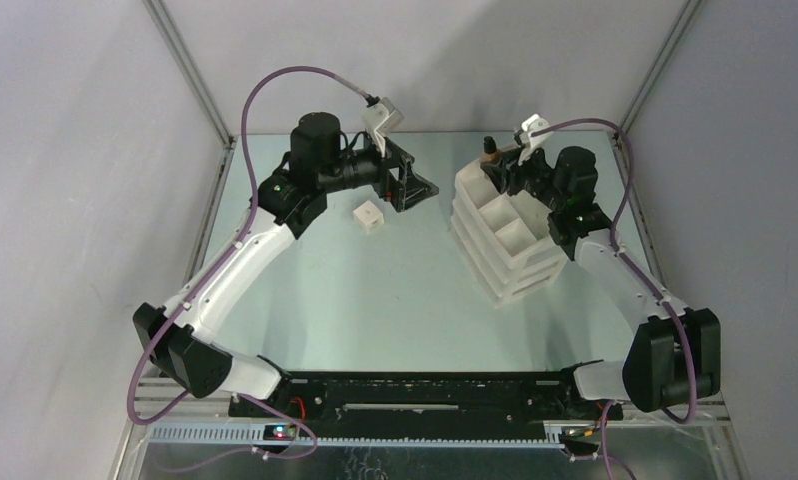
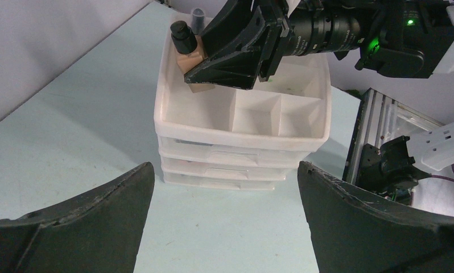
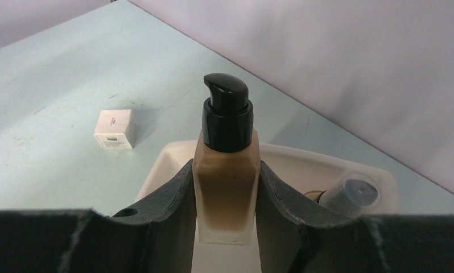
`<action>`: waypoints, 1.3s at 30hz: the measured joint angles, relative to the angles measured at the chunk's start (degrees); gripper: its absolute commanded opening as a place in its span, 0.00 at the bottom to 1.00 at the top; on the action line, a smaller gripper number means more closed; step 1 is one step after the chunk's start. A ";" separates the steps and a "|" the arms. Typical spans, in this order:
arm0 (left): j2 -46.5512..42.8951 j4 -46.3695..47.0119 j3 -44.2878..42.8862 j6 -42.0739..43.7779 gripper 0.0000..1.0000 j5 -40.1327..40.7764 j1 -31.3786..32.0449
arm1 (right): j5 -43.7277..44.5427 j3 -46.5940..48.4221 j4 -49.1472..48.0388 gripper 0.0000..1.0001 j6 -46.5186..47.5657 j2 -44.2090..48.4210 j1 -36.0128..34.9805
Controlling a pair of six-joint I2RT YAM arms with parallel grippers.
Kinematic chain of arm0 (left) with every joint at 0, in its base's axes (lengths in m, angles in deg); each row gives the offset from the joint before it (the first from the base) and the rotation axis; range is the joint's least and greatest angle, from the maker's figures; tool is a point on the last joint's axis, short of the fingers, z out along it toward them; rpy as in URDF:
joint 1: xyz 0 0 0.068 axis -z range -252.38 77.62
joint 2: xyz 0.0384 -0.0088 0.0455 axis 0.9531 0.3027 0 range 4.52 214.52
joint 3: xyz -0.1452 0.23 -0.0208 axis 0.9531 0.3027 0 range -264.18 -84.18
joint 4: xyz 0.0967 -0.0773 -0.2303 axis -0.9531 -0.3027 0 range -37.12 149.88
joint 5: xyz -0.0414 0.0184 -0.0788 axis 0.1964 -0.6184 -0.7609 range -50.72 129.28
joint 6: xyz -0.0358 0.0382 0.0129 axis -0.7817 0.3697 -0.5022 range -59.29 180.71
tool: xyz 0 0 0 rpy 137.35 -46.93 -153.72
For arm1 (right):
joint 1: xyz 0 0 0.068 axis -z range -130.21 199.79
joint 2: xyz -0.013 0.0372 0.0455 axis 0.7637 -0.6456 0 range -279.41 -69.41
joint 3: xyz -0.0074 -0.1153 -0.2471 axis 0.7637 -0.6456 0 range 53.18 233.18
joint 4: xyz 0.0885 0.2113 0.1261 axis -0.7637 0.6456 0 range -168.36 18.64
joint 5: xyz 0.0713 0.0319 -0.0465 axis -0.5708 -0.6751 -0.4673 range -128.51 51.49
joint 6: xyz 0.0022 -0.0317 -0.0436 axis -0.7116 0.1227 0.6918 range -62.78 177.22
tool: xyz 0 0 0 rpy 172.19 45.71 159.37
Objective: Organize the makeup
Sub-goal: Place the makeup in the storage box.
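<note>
Two arms lean over a pale green table (image 1: 375,300), one on each side. At your right stands the white drawer organizer (image 1: 505,245) — stacked drawers under an open top tray split into compartments.

Your right gripper (image 3: 226,182) hangs over the tray's far corner compartment. Its fingers are clamped on the flat sides of a beige bottle (image 3: 226,156) with a black pump cap. The pads grip its lower half, and the cap and shoulders stand clear above them.

From the left wrist view the bottle leans a little. Its base is hidden, so you cannot tell whether it touches the tray floor. Just beside it in the tray sits a clear-capped item (image 3: 350,192).

To seat the bottle well, you would likely straighten it, lower it until the base rests, and only then part the fingers — keeping off the neighbour.

Your left gripper (image 1: 420,190) hovers empty with its fingers wide apart, facing the organizer. Near it on the table lies a small white box (image 1: 369,216), not yet put away.
</note>
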 measured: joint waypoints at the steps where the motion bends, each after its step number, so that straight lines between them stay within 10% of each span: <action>1: 0.00 0.04 0.07 0.00 1.00 -0.04 0.00 | 0.28 -0.57 -0.59 0.05 0.17 0.00 -0.13; 39: 0.02 -0.02 0.90 -0.13 1.00 -1.55 -0.79 | 7.15 -4.02 -7.93 0.61 2.91 -2.08 -1.62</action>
